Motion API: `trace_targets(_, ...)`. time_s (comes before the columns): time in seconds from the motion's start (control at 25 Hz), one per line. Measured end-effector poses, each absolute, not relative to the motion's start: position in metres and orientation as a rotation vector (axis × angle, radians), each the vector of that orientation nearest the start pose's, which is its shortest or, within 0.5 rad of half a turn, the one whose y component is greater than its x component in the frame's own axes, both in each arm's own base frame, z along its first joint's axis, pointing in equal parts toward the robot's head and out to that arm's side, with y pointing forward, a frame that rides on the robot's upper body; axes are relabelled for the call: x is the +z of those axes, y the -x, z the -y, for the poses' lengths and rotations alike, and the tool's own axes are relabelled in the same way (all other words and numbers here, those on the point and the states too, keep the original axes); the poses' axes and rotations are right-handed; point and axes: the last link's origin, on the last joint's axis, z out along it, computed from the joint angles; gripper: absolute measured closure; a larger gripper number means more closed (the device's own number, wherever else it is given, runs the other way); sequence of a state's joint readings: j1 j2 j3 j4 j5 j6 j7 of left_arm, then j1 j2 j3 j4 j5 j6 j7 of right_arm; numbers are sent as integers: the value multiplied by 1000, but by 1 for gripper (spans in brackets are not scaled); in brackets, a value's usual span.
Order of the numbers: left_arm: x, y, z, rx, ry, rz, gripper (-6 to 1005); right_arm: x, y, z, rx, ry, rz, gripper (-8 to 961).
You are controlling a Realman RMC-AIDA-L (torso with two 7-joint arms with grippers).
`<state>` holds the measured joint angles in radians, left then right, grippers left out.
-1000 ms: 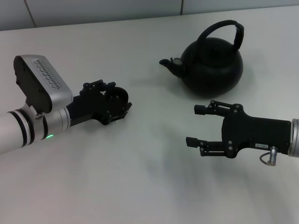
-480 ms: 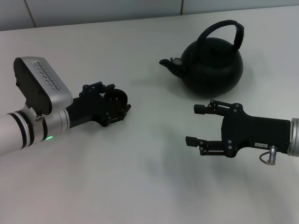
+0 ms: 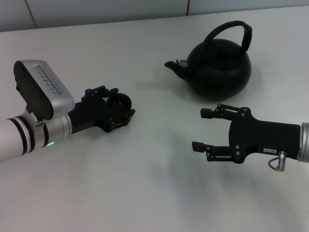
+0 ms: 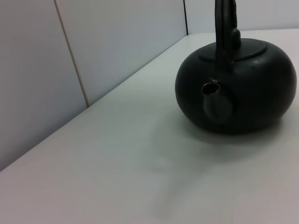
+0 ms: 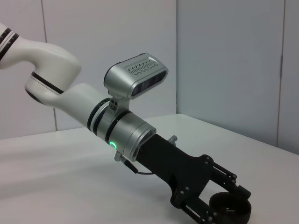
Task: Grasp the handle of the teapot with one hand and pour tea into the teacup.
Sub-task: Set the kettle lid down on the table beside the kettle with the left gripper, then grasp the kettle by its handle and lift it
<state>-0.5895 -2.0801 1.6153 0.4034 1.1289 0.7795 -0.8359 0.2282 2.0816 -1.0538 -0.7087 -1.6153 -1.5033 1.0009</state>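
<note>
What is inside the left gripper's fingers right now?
The left gripper is closed around the small black teacup, which rests on the table. The cup's contents are not visible.

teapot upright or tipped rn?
Upright. The teapot sits flat on the table, handle arched on top, spout level; neither gripper touches it.

You're looking at lab or test room: bare white table (image 3: 145, 193), plain pale panelled walls (image 5: 224, 70) with dark seams, two robot arms, no household clutter around black teapot (image 3: 219, 67).
</note>
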Motion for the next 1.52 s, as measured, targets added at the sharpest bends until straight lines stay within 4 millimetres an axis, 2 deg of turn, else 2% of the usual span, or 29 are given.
trace_targets(0.32, -102, 254, -359, -306, 2587, 214, 282, -18, -293, -264, 740, 2645, -296, 135)
trace_targets(0.56, -102, 252, -357, -327, 2596, 205, 160, -18, -293, -264, 738, 2645, -296, 136)
trace_targets(0.68, -102, 249, -355, -360, 2608, 196, 156, -18, -293, -264, 737, 2645, -297, 136)
trace_targets(0.92, -95, 250, -349, -407, 2600, 188, 155, -17, -294, -264, 736, 2640, -298, 135)
trace_targets(1.0, -83, 256, -339, -439, 2551, 188, 155, -17, -294, -264, 737, 2637, -299, 135)
trace_targets(1.16, -76, 265, -333, -439, 2524, 208, 155, -12, -296, -264, 751, 2608, -310, 136)
trace_targets(1.28, -71, 277, -329, -418, 2507, 243, 155, -4, -302, -263, 778, 2540, -328, 136)
trace_targets(1.52, -59, 298, -314, -416, 2492, 306, 155, 20, -321, -260, 920, 2199, -388, 134)
